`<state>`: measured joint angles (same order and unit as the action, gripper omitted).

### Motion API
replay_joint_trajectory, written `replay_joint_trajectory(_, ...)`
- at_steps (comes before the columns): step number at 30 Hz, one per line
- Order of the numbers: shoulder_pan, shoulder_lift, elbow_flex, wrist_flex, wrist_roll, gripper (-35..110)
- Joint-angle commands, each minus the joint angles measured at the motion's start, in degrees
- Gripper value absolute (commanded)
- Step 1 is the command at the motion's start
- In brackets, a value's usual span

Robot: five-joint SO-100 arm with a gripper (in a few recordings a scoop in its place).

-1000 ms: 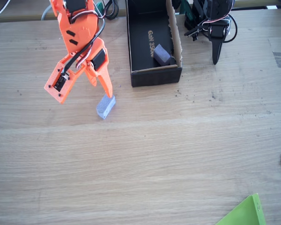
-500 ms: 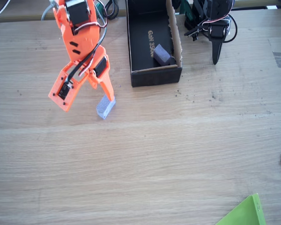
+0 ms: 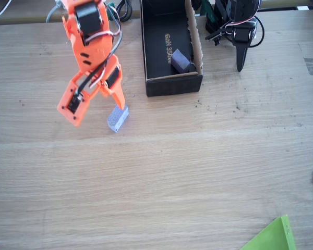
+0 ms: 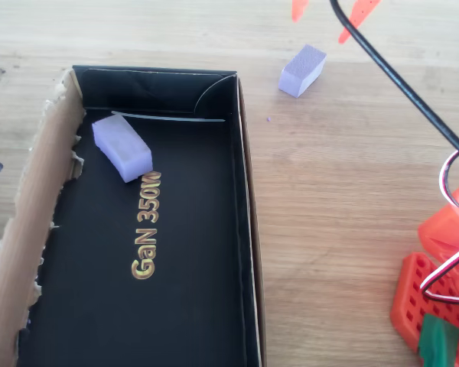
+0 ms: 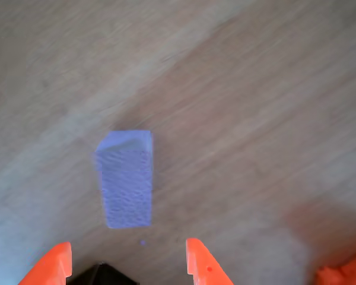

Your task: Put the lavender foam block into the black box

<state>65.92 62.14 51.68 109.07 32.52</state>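
The orange gripper (image 5: 127, 261) hangs over the lavender foam block (image 5: 126, 178) with its fingers (image 5: 200, 267) spread wider than the block and holding nothing — in the wrist view the block lies between the two tips and slightly ahead of them, toward 12 o'clock. The block rests on the wooden surface (image 3: 198, 172), outside the black box (image 3: 156, 86); in the fixed view it sits at about 8 o'clock from the box's near corner, just beside the lower finger.

The risks are judged from this pose. The block lies at a slant to the fingers, so a closure could catch a corner and twist it out of the grasp. If the arm descends off-centre, one tip may land on the foam and push it along the surface rather than straddle it. Soft foam may also squash and slip during the lift.

The overhead view shows what the wrist view cannot: the box floor with gold lettering, a darker violet block (image 4: 122, 147) already lying near the 5 o'clock corner, and the brown cardboard flap (image 4: 30, 222) along the right wall. The wrist view alone gives the block's alignment between the tips, though motion blur leaves their height above it uncertain.
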Motion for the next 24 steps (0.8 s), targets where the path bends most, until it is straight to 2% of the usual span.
replay_joint_trajectory(1,-0.44,3.6,0.35,0.44,0.79,25)
replay_joint_trajectory(24,-0.97,-2.81,0.0,-1.49,0.97,24)
